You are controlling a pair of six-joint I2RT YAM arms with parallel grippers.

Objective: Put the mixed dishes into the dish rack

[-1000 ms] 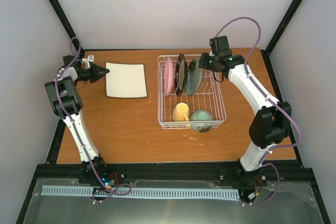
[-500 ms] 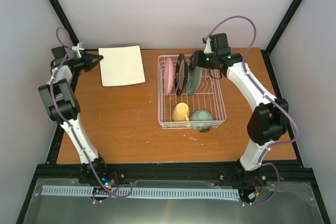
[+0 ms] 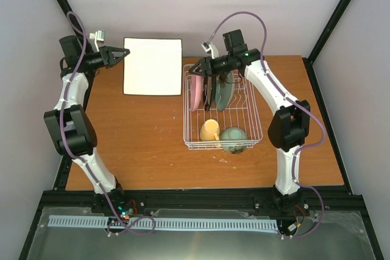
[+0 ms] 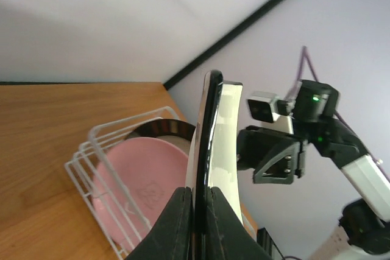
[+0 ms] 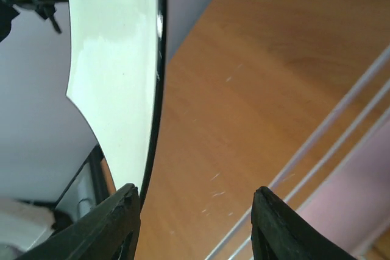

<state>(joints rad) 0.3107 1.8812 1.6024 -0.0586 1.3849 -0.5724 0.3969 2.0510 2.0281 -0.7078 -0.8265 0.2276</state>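
5 of the 6 dishes sit in the white wire rack (image 3: 184, 127) at center right: pink plate (image 3: 196, 93), brown plate (image 3: 209, 94) and teal plate (image 3: 223, 97) upright at its upper end, yellow mug (image 3: 209, 130) and green bowl (image 3: 233, 138) lower down. The last one, a cream square plate (image 3: 152, 65), hangs at upper left, pinched by the left gripper (image 3: 124, 55). The right gripper (image 3: 194, 71) points toward it, jaws half open and empty.

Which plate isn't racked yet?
The cream square plate, held by the left gripper; pink plate, dark brown plate and teal plate stand in the dish rack.
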